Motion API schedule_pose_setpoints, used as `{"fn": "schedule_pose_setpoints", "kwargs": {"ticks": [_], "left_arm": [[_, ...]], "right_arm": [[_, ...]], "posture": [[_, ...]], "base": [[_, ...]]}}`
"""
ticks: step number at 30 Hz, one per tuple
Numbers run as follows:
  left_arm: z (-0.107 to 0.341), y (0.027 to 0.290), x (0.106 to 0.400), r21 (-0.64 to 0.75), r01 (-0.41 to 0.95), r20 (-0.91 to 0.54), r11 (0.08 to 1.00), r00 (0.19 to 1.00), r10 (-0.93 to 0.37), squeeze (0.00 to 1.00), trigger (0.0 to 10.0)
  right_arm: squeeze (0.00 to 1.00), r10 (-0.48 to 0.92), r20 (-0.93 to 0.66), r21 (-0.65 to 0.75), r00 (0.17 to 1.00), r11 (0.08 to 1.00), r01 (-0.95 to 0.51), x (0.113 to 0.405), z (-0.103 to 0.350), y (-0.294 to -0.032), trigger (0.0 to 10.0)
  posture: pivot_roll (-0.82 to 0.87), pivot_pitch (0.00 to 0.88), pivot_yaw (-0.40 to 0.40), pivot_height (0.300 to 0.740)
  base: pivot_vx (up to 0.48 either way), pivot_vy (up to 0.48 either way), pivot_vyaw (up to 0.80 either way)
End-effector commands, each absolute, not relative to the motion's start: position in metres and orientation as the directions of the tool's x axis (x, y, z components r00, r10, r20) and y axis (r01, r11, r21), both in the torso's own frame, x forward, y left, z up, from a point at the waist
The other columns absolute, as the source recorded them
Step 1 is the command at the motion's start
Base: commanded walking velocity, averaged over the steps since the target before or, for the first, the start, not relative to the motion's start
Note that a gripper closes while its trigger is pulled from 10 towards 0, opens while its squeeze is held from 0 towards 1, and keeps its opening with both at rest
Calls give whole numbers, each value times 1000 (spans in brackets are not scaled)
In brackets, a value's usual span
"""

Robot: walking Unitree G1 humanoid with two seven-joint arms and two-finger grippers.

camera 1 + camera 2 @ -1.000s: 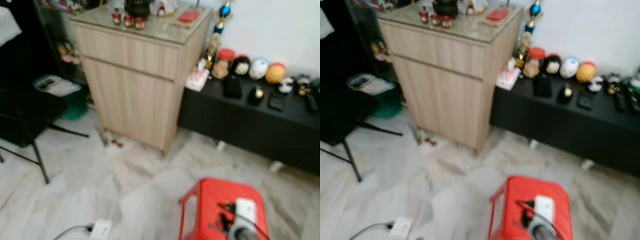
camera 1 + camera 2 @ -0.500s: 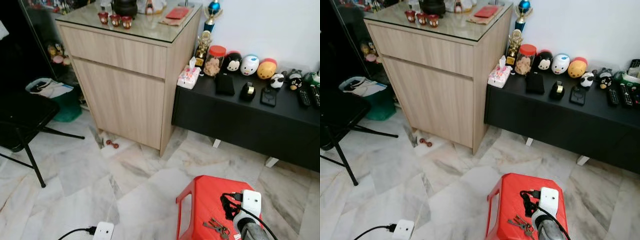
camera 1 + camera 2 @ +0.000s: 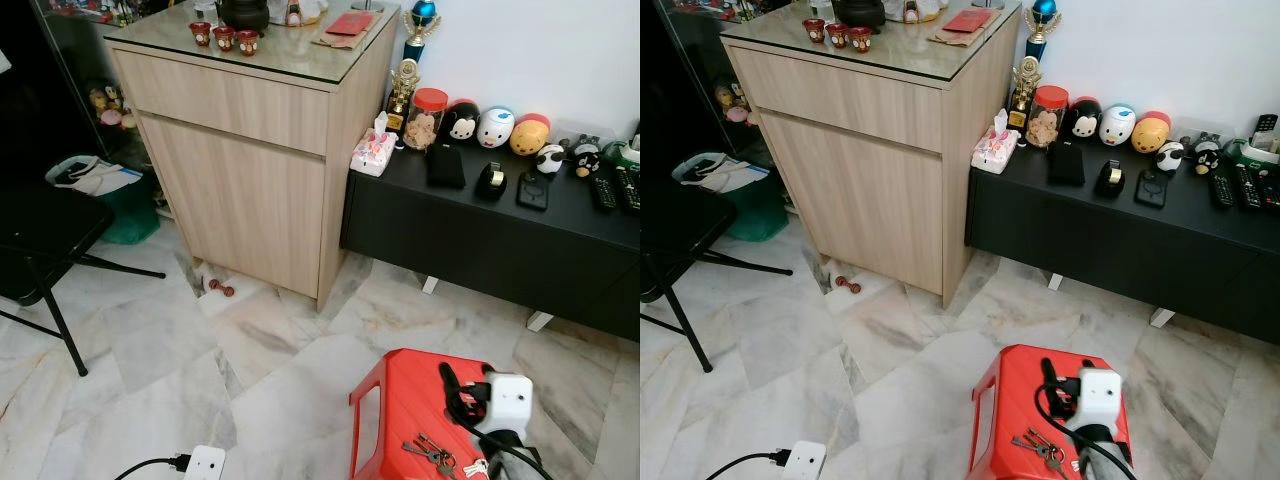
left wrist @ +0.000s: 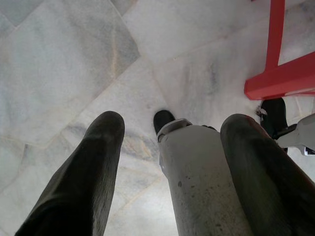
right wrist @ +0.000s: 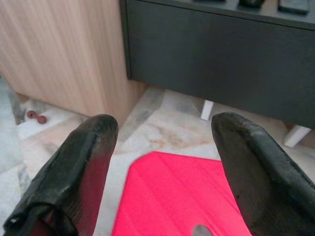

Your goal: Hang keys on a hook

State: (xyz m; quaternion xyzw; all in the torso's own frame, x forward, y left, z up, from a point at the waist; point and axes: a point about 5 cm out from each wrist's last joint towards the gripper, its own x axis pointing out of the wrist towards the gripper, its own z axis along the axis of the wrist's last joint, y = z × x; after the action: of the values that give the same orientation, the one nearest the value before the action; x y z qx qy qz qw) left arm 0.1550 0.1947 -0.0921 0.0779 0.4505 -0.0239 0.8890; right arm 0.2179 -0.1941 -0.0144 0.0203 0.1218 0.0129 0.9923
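Keys [image 3: 432,455] on red stool [image 3: 395,400], near its front edge, flat on the seat, untouched. Right gripper [image 3: 452,392] over the same stool, just behind the keys, 2 black fingers [image 5: 74,167] spread wide with nothing between them, stool seat and marble floor [image 3: 150,350] visible through the gap in the right wrist view. White wrist block and black cable just beside the keys on the stool's right half. Left gripper [image 4: 172,162] low beside the stool, pointing down at the floor, fingers parted and empty, a silver leg and dark foot between them in the left wrist view. Wooden cabinet [image 3: 240,160] well beyond the stool, to its left. Black bench [image 3: 480,225] with round toy figures, also beyond the stool, to the right of the cabinet. White wrist block of the left gripper left of the stool. Black folding chair [image 3: 40,240] further left.
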Motion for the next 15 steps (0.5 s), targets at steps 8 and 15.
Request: {"fn": "schedule_pose_setpoints", "kwargs": {"ticks": [8, 15], "left_arm": [[-96, 193, 147, 109, 116, -823, 987, 567, 24, 0, 10000], [-97, 196, 143, 117, 126, -827, 985, 561, 27, 0, 10000]], "right_arm": [[0, 35, -264, 41, 964, 999, -25, 218, -14, -189, 10000], [0, 32, -268, 34, 963, 999, -24, 221, -9, -190, 10000]], "posture": [[-10, 35, -78, 740], [-11, 32, -79, 740]], "base": [[-134, 0, 0], [-147, 0, 0]]}}
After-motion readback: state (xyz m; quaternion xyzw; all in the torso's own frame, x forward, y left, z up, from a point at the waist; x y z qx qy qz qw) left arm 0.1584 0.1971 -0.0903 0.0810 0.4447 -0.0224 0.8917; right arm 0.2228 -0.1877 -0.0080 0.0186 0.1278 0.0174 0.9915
